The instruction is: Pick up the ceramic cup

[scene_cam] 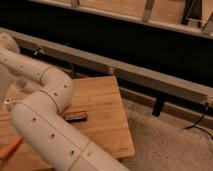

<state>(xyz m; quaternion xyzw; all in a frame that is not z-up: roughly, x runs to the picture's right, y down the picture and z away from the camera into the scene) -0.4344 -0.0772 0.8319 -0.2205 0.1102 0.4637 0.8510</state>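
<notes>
Across the lower left of my view, the robot's white arm (45, 120) bends over the wooden bench (102, 112) and blocks most of its left half. Its far end leaves the picture at the upper left, so I see no gripper and cannot tell its state. I can see the ceramic cup at the left, beside the arm. A small dark snack bar (75, 117) lies mid-bench beside the arm. An orange object (10, 148) shows at the left edge, cut off.
</notes>
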